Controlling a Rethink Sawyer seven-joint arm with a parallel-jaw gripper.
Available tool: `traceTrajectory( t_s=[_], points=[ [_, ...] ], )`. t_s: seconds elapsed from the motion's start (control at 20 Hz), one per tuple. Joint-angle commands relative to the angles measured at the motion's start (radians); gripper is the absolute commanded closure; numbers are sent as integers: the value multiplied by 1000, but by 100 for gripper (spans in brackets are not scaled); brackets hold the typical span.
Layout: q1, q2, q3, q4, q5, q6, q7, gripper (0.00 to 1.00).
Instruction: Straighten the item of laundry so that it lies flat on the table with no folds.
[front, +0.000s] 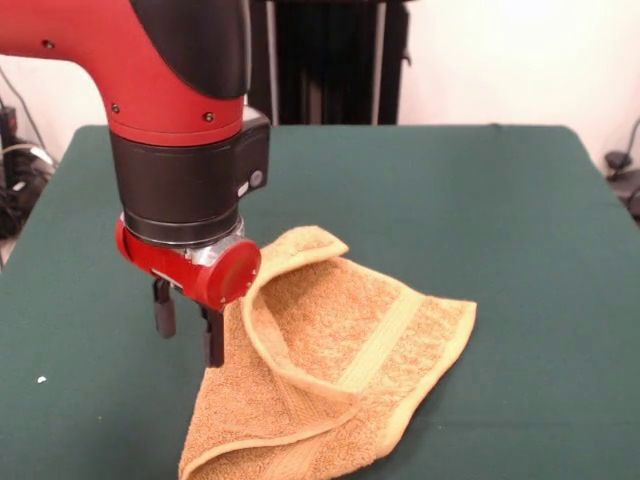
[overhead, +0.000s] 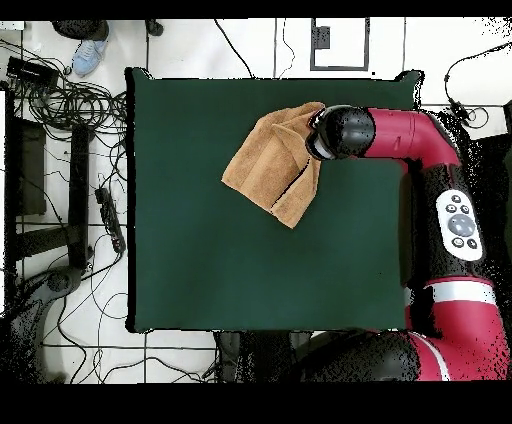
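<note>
The orange-tan towel (front: 340, 350) lies crumpled on the green table (front: 450, 180), at the front centre. One edge is folded over and stands up in a curved ridge, and a ribbed band runs across the top layer. My gripper (front: 188, 330) points straight down at the towel's left edge. Its two black fingers are apart, and the right one (front: 213, 340) is above the towel's edge. In the overhead view the towel (overhead: 270, 160) lies near the table's (overhead: 220, 260) top edge, and the arm's wrist (overhead: 340, 132) covers the gripper and the towel's right corner.
A small white speck (front: 41, 379) lies on the cloth at the front left. The black pedestal (front: 330, 60) stands behind the table. Cables (overhead: 70, 110) and a person's shoe (overhead: 90, 55) are on the floor beside the table.
</note>
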Motion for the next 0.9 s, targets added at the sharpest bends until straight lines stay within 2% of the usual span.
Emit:
traceTrajectory(
  t_s=[0.05,0.35,0.65,0.9],
  points=[
    [29,-28,92,165,3,-12,-254,0],
    [-22,9,194,183,56,52,-391,0],
    [-49,31,265,191,38,74,-496,0],
    [-63,20,300,222,47,79,-496,0]
  ],
)
